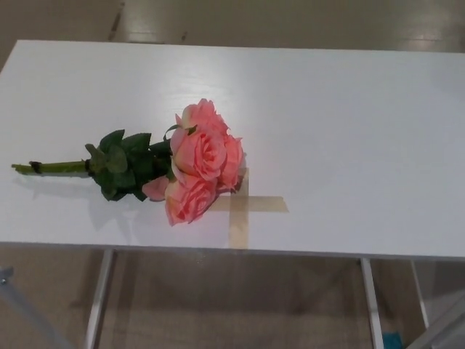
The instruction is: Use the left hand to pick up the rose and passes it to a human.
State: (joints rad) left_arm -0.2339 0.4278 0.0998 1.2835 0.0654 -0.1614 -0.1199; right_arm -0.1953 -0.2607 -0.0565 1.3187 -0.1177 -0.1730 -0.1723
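Observation:
A bunch of pink roses point(197, 161) lies flat on the white table point(341, 123), left of centre. Its blooms point right and partly cover a tan tape cross point(243, 207). Dark green leaves point(123, 164) sit behind the blooms, and the thin green stem point(51, 167) runs out toward the table's left edge. Neither of my hands shows in the head view.
The table's near edge point(290, 254) runs across the lower part of the view, with grey metal legs point(98, 298) and a brownish floor below it. Beyond the far edge lies more floor. No person is visible.

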